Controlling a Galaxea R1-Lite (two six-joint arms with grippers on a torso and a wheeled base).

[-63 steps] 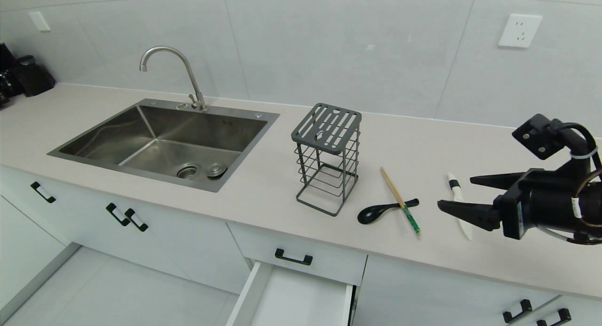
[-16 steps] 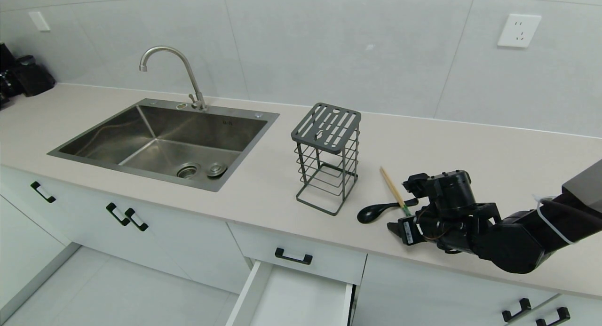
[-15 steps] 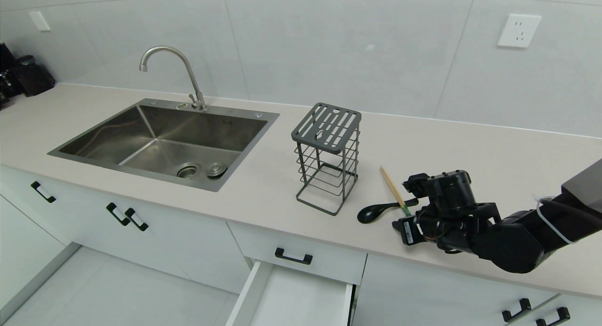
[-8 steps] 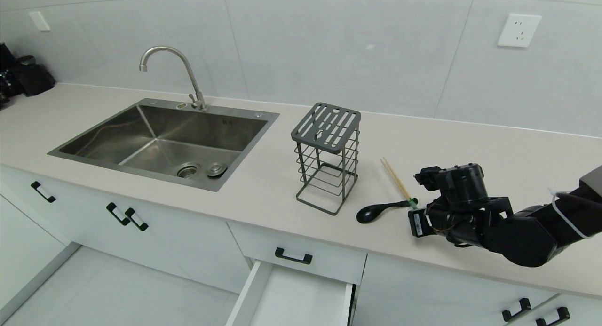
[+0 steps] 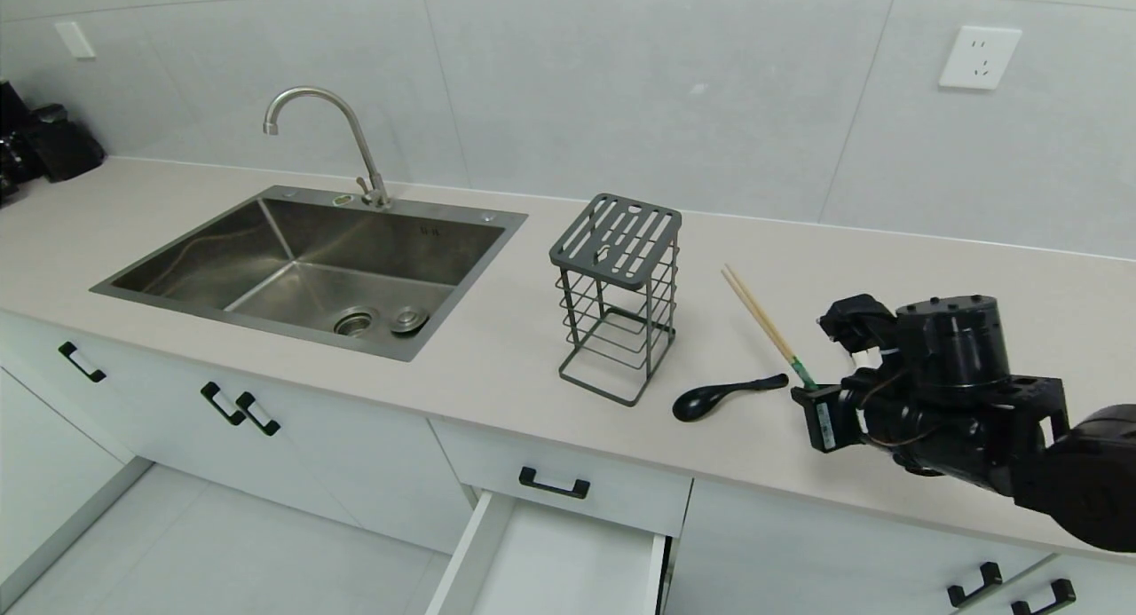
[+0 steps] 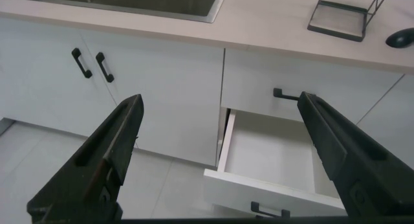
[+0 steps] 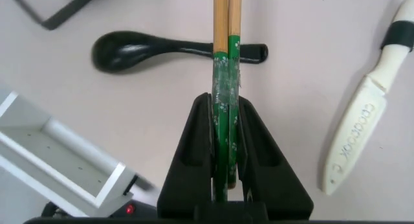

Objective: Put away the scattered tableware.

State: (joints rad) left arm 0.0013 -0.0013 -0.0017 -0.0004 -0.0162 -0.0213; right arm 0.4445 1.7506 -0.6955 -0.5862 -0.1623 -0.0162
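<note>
Chopsticks (image 5: 765, 320) are pinched in my right claw (image 7: 224, 117), which is clenched tight on their green ends. The two sticks lie side by side and touch each other. They tilt up, and their bare ends point toward the rack (image 5: 617, 240). They look to be up off the surface (image 5: 497, 331), on the side of the rack away from the sink (image 5: 293, 278).

A black spoon (image 5: 723, 395) lies on the surface near the rack, under the sticks. A white knife (image 7: 362, 120) lies farther from the rack than the spoon.

My left claw (image 6: 220, 100) is wide apart and holds nothing. It is held well above the counter top, with the cupboard doors and the pulled-out drawer (image 6: 272, 159) below the rack in its view.

I think the job now is to carry the sticks to the rack. I should squeeze hard so they do not slip or spread apart. I should go high enough to pass over the spoon. Then I should turn the sticks so the bare ends point down, line them up with one slot in the top of the rack, and go down slowly. I should not bump the rack, because it looks light and could tip.
</note>
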